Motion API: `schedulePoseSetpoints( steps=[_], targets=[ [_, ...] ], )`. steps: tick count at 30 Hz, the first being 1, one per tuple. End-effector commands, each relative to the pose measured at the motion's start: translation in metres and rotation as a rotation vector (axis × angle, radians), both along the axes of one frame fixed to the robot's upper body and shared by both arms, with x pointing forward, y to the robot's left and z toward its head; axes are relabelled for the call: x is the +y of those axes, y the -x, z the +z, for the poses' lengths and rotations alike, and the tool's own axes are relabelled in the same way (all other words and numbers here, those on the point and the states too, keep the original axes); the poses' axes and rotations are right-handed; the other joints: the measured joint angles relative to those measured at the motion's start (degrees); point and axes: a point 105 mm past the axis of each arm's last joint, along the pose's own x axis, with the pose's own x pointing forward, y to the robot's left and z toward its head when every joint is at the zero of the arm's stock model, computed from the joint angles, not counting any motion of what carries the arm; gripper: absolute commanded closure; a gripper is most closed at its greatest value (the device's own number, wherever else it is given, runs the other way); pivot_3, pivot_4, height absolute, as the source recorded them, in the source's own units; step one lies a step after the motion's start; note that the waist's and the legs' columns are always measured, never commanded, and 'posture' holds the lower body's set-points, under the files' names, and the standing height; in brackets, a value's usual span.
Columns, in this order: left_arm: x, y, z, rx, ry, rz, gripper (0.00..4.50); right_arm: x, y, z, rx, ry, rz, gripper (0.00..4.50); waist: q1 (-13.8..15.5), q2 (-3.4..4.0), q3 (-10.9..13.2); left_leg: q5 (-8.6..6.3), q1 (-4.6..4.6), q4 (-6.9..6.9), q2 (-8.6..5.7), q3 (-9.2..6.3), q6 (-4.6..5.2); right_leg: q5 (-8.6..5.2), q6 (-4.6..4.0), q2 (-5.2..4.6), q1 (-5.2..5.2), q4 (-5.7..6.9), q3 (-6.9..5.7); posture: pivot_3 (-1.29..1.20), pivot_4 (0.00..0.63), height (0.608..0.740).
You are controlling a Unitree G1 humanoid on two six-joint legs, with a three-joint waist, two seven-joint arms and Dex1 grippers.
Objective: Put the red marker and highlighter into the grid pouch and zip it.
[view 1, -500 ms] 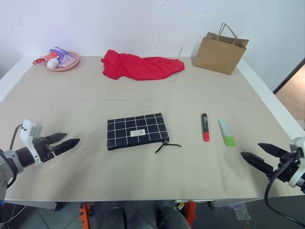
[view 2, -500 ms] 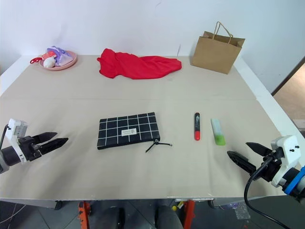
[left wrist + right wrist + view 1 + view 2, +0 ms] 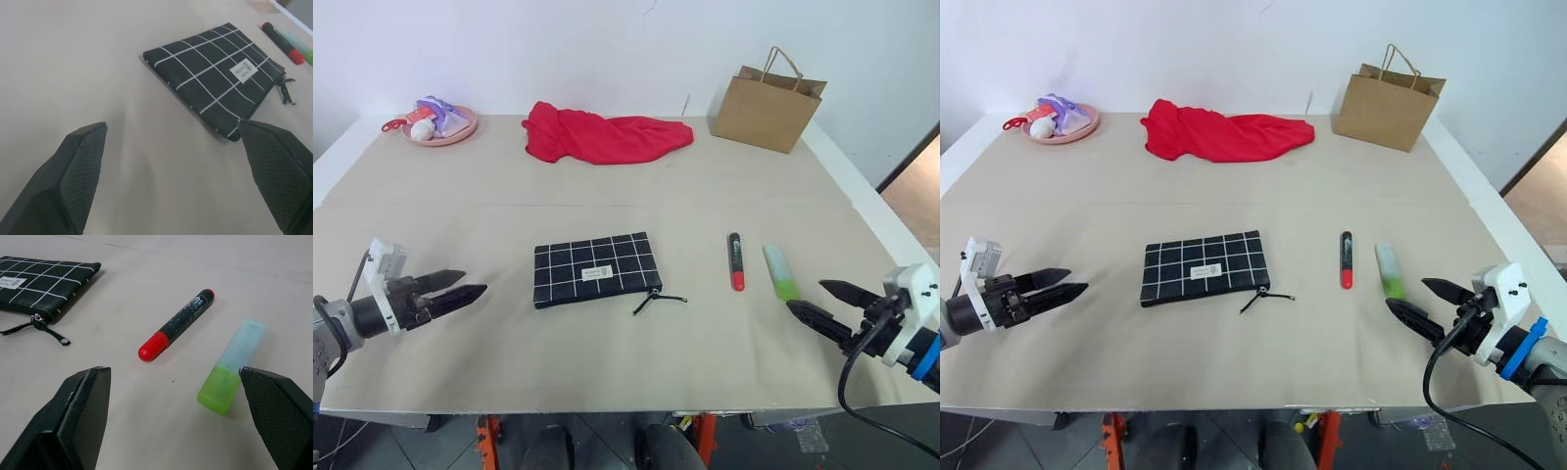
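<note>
While both grippers hover with jaws spread wide and empty, the right gripper [image 3: 820, 303] sits just beside the highlighter [image 3: 780, 272]. It and the red marker [image 3: 734, 260] lie lengthwise, caps toward the robot. The grid pouch [image 3: 595, 268] lies crosswise, well right of the left gripper [image 3: 462, 286].

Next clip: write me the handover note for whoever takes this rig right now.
Left gripper: open, empty, left of the grid pouch.
Right gripper: open, empty, just short of the highlighter.
Pouch lies flat mid-table, zipper cord toward the red marker; whether it is zipped is unclear. Marker and highlighter lie side by side to the pouch's right, untouched.
Done: nothing. Left: open pouch, load both, zip.
</note>
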Motion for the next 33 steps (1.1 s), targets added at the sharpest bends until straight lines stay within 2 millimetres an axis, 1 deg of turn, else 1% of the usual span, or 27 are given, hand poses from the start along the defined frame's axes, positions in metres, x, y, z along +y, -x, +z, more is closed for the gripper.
schedulePoseSetpoints(
  steps=[1, 5, 8, 9, 10, 11, 12, 13, 14, 15, 17, 18, 20, 22, 23, 25, 28, 30, 31, 33],
  targets=[
    [-0.006, 0.009, 0.008, -0.049, -0.016, -0.071, 0.08, 0.005, -0.001, 0.007, -0.031, 0.02, 0.018, 0.0, -0.09, 0.01, 0.0, -0.01, 0.0, 0.0, 0.0, 0.01, 0.0, 0.02, -0.05, -0.01, 0.0, 0.0, 0.01, 0.0, 0.15, 0.74],
    [-0.007, 0.01, 0.009, -0.059, -0.011, -0.083, 0.08, 0.006, -0.003, 0.007, -0.035, 0.019, 0.024, 0.0, -0.06, 0.01, 0.0, 0.0, 0.01, 0.0, 0.01, -0.01, 0.0, 0.1, -0.21, 0.0, -0.01, 0.0, -0.02, 0.0, 0.15, 0.74],
    [-0.007, 0.01, 0.009, -0.082, -0.036, -0.096, 0.0, 0.009, -0.005, 0.01, -0.038, -0.015, 0.035, 0.61, -0.06, 0.0, 0.0, 0.01, 0.01, 0.02, 0.01, 0.0, 0.01, 0.11, -0.19, 0.01, 0.0, 0.0, -0.01, 0.0, 0.15, 0.74],
    [-0.009, 0.009, 0.009, -0.107, -0.083, -0.113, 0.0, 0.014, -0.006, 0.012, -0.041, -0.028, 0.054, 0.92, -0.06, 0.01, 0.0, 0.01, 0.01, 0.04, 0.01, 0.0, 0.0, 0.12, -0.18, 0.01, 0.0, 0.0, -0.01, 0.0, 0.15, 0.74],
    [-0.01, 0.008, 0.006, -0.131, -0.151, -0.135, 0.0, 0.018, -0.007, 0.014, -0.044, -0.036, 0.074, 1.35, -0.08, 0.0, 0.0, 0.01, 0.01, 0.04, 0.01, 0.0, 0.01, 0.12, -0.18, 0.01, 0.0, 0.0, -0.01, 0.0, 0.15, 0.74],
    [-0.013, 0.01, -0.003, -0.158, -0.271, -0.195, 0.0, 0.025, -0.009, 0.016, -0.041, -0.042, 0.106, 1.89, -0.08, 0.01, 0.0, 0.01, 0.01, 0.04, 0.01, 0.01, 0.0, 0.12, -0.18, 0.01, -0.01, 0.0, 0.0, 0.0, 0.15, 0.74],
    [-0.017, 0.012, -0.009, -0.181, -0.354, -0.256, 0.0, 0.03, -0.011, 0.017, -0.037, -0.043, 0.138, 2.25, -0.07, 0.02, 0.0, 0.01, 0.01, 0.04, 0.01, 0.01, 0.0, 0.12, -0.18, 0.01, -0.01, 0.0, 0.0, 0.0, 0.15, 0.74],
    [-0.021, 0.01, -0.008, -0.215, -0.389, -0.286, 0.0, 0.039, -0.012, 0.017, -0.029, -0.043, 0.184, 2.75, -0.07, 0.02, 0.0, 0.01, 0.01, 0.04, 0.01, 0.02, 0.0, 0.17, -0.27, 0.01, -0.01, 0.0, 0.01, 0.0, 0.15, 0.74],
    [-0.028, 0.007, -0.002, -0.251, -0.391, -0.305, 0.0, 0.049, -0.013, 0.018, -0.023, -0.045, 0.233, 2.75, -0.07, 0.01, 0.0, 0.01, 0.01, 0.04, 0.0, 0.02, 0.0, 0.17, -0.27, 0.01, -0.01, 0.0, 0.01, 0.0, 0.15, 0.74],
    [-0.031, 0.004, 0.003, -0.275, -0.381, -0.309, 0.0, 0.055, -0.013, 0.019, -0.019, -0.045, 0.263, 3.1, -0.1, 0.01, 0.0, 0.01, 0.03, 0.03, 0.01, 0.02, 0.0, 0.17, -0.28, 0.02, 0.0, 0.0, 0.01, 0.0, 0.15, 0.74],
    [-0.042, 0.002, 0.008, -0.311, -0.384, -0.358, 0.0, 0.072, -0.016, 0.02, -0.018, -0.055, 0.336, 3.92, -0.04, 0.02, 0.01, 0.01, 0.03, 0.03, 0.01, 0.04, 0.0, 0.19, -0.31, 0.02, -0.01, 0.0, 0.04, 0.0, 0.15, 0.74],
    [-0.046, 0.003, 0.008, -0.319, -0.395, -0.384, 0.0, 0.079, -0.018, 0.021, -0.019, -0.06, 0.362, 4.45, -0.04, 0.02, 0.01, 0.04, -0.01, 0.05, 0.02, 0.01, 0.04, 0.22, -0.3, 0.03, -0.02, 0.0, 0.0, 0.0, 0.15, 0.74],
    [-0.052, 0.006, 0.003, -0.321, -0.459, -0.459, 0.0, 0.103, -0.026, 0.018, -0.017, -0.066, 0.435, 4.45, -0.04, 0.03, 0.0, 0.04, -0.01, 0.06, 0.01, 0.01, 0.04, 0.21, -0.27, 0.03, -0.01, 0.01, 0.01, 0.0, 0.15, 0.74],
    [-0.055, 0.009, -0.002, -0.321, -0.529, -0.523, 0.0, 0.124, -0.041, 0.014, -0.014, -0.041, 0.46, 4.45, -0.64, -0.01, 0.02, 0.03, -0.02, 0.06, 0.02, 0.06, 0.04, 0.21, -0.26, 0.04, -0.04, 0.01, 0.07, 0.0, 0.15, 0.74],
    [-0.055, 0.009, -0.003, -0.323, -0.551, -0.54, 0.0, 0.132, -0.048, 0.015, -0.031, -0.026, 0.47, 4.45, -0.67, -0.01, 0.02, 0.03, 0.01, 0.07, 0.06, 0.07, 0.04, 0.23, -0.28, 0.13, -0.06, 0.02, 0.11, 0.0, 0.15, 0.74],
    [-0.055, 0.008, -0.005, -0.328, -0.589, -0.562, 0.0, 0.153, -0.061, 0.024, -0.08, -0.024, 0.506, 4.45, -0.63, 0.04, 0.05, 0.04, -0.03, 0.07, 0.08, 0.06, 0.04, 0.26, -0.28, 0.16, -0.12, 0.01, 0.13, 0.0, 0.15, 0.74],
    [-0.053, 0.007, -0.006, -0.331, -0.625, -0.574, 0.0, 0.177, -0.071, 0.028, -0.112, 0.005, 0.557, 4.45, -0.45, 0.11, 0.08, 0.04, -0.05, 0.07, 0.13, 0.04, 0.05, 0.28, -0.34, 0.23, -0.19, 0.07, 0.12, 0.0, 0.15, 0.74],
    [-0.049, 0.004, -0.007, -0.327, -0.644, -0.565, 0.0, 0.198, -0.076, 0.022, -0.127, 0.074, 0.619, 4.45, -0.19, 0.09, 0.08, 0.04, -0.08, 0.06, 0.13, 0.02, 0.05, 0.25, -0.34, 0.22, -0.18, 0.08, 0.09, 0.0, 0.15, 0.74],
    [-0.048, 0.003, -0.008, -0.327, -0.649, -0.562, 0.0, 0.203, -0.078, 0.019, -0.13, 0.098, 0.634, 4.45, -0.14, 0.12, 0.09, 0.03, -0.09, 0.07, 0.16, 0.02, 0.05, 0.21, -0.35, 0.23, -0.19, 0.1, 0.05, 0.0, 0.15, 0.74],
    [-0.048, 0.004, -0.009, -0.326, -0.647, -0.558, 0.0, 0.205, -0.084, 0.013, -0.126, 0.13, 0.632, 4.45, -0.13, 0.11, 0.08, 0.03, -0.12, 0.06, 0.15, 0.05, 0.06, 0.21, -0.35, 0.21, -0.23, 0.09, 0.07, 0.0, 0.15, 0.74]
  ],
)
